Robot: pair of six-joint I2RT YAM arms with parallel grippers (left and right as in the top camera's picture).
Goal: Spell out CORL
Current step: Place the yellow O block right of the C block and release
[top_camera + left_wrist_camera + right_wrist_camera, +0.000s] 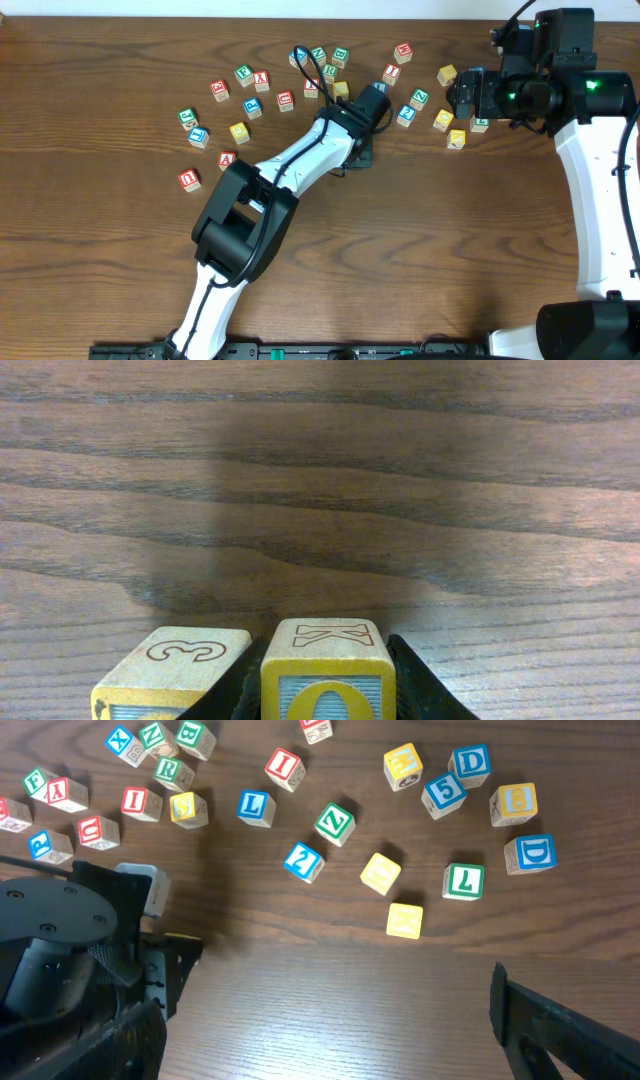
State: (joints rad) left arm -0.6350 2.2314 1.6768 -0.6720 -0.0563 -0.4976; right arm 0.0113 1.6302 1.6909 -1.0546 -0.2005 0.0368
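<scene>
Wooden K-topped block [325, 635] clamped between left gripper [322, 678] fingers, front letter cut off | overhead: arm hides this grasp | right gripper [325, 1020] spread wide, empty | blue 2 block [255, 807] loose near green N block [335, 823]

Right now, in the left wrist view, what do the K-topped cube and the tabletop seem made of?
K-topped cube: likely pale matte wood, outlined letter on top, yellow-painted front border. Tabletop: brown wood or wood-look laminate; wavy grain, faint sheen, cannot tell which.
</scene>
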